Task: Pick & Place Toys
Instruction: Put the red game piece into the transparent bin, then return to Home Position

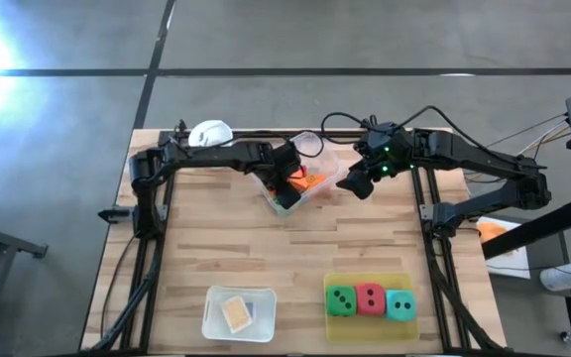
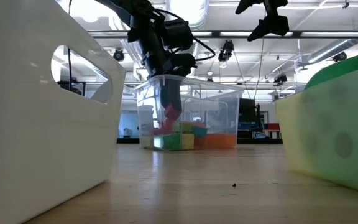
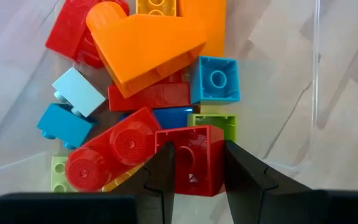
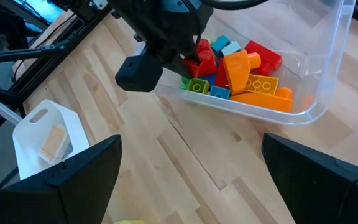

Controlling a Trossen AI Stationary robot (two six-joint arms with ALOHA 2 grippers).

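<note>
A clear tub (image 1: 310, 169) at the table's far middle holds several red, orange, blue and green blocks (image 3: 148, 43). My left gripper (image 3: 194, 177) reaches down into the tub and is shut on a red block (image 3: 194, 155). It also shows in the high view (image 1: 287, 186) and the low view (image 2: 166, 93). My right gripper (image 4: 191, 186) is open and empty. It hovers above the table just right of the tub (image 1: 357, 183). Three dice, green (image 1: 341, 299), red (image 1: 371, 297) and teal (image 1: 399, 303), sit in a yellow-green tray. My left gripper pinches the red block by two opposite side faces (image 3: 178, 163), one finger on each. Its fingers point down into the tub from above. The block's hollow face is turned up toward the wrist. In the low view it (image 2: 170, 115) sits above the other blocks, inside the tub.
A white tray (image 1: 216, 302) at the near left holds a flat tan tile (image 1: 236, 313). The yellow-green tray (image 1: 370, 322) is at the near right. A white cup (image 1: 209, 132) stands at the far left edge. Bare wood lies between the tub and the trays.
</note>
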